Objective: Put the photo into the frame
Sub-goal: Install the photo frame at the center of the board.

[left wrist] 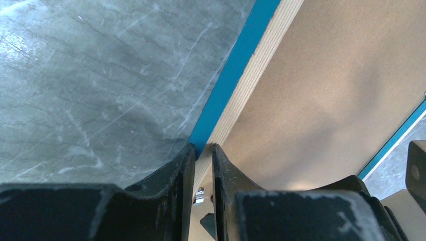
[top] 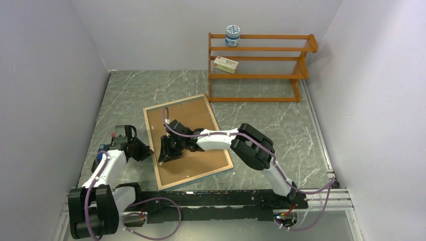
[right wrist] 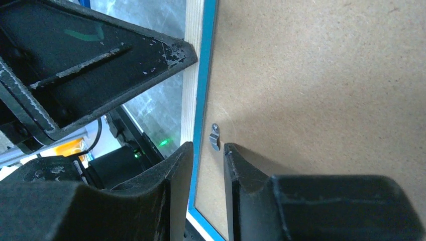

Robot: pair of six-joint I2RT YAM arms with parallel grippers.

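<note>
Black mounting rail at the near edge of the table carries both arm bases. Just beyond it, the left gripper sits at the left side of the frame. Its jaws are drawn in on the light wood rim, one finger against the blue outer side and the other on the inner side by the backing board. The rim fills the gap between them. The right gripper is a little further in, over the same left side of the frame and near the left gripper. Its jaws stand slightly apart with nothing held, and a small metal clip lies on the board just ahead of the gap. The frame lies face down on the marbled table, turned at an angle to the table edges, with the brown backing board seated inside the rim. Right by its far corner, at the far right against the back wall, stands an orange-brown shelf rack. A blue-and-white jar is on its top shelf, and a small box is on the shelf below.
</note>
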